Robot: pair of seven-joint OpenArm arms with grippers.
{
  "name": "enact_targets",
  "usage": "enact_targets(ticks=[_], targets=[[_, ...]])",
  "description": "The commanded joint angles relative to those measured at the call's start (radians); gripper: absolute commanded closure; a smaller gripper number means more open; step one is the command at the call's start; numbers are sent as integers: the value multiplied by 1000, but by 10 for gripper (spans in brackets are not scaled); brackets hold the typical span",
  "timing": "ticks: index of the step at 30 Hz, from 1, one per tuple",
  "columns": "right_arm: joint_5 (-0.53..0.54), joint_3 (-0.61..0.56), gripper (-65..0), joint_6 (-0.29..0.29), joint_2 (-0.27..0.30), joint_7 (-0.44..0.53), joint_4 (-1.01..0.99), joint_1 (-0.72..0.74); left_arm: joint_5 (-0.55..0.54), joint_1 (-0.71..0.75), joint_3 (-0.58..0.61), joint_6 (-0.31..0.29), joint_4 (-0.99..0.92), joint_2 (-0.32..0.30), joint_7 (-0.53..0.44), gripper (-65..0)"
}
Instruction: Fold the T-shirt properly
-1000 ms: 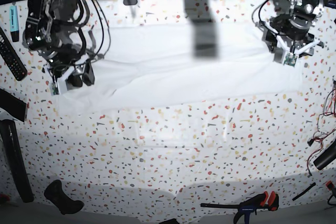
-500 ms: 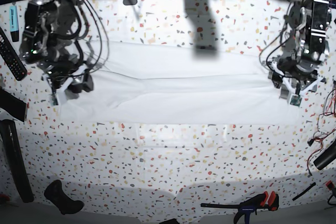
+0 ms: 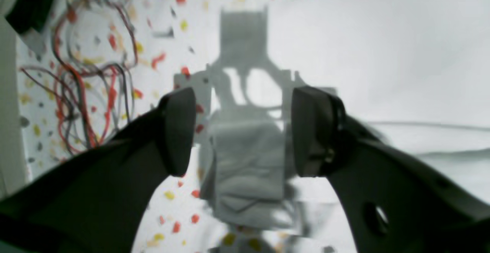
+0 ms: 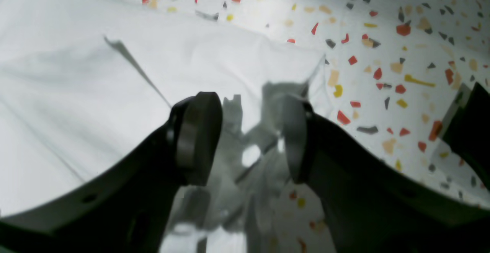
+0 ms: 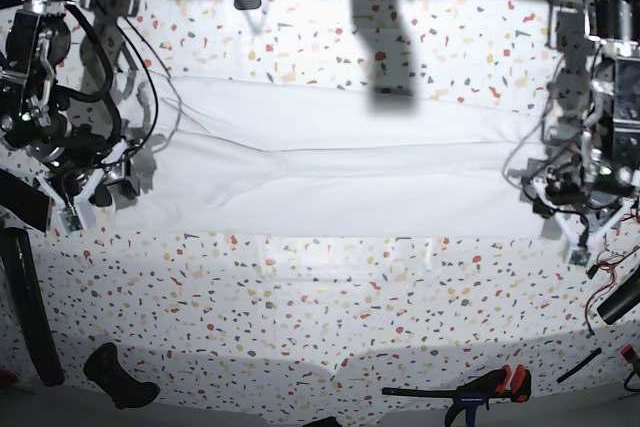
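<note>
a white speckled terrazzo tabletop (image 5: 330, 297) fills the view under bright light, with hard shadows near its far edge. dark tools, a clamp (image 5: 470, 389) and loose wires (image 5: 615, 252) line its edges.

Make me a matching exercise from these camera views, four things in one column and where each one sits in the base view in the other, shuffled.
Things:
1. T-shirt
2. left gripper
3. right gripper
4. clamp with red handles

Places:
A. bottom edge, toward the right
B. far left, at the shirt's end
C. across the middle of the table
D. far right, at the shirt's other end

Pairs: 1-C, 2-D, 3-B, 4-A
</note>
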Motion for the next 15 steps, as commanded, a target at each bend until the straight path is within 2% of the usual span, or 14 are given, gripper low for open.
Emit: enact_targets(ticks=[1, 5, 8, 12, 15], targets=[[34, 7, -296, 9, 19, -15, 33, 14, -43, -39, -8, -12, 16, -40, -12, -374], [106, 7, -295, 9, 19, -88, 80, 13, -248, -76, -8, -73, -13, -153, 4, -374], [114, 7, -295, 9, 19, -115, 111, 13, -381, -106, -8, -135, -104, -241, 5, -374], [121, 7, -295, 9, 19, -173, 129, 7, -621, -142, -8, -294, -306, -318, 4, -374], [183, 7, -295, 9, 18, -195, 140, -24, -785, -154, -8, -430, -442, -324, 4, -374]])
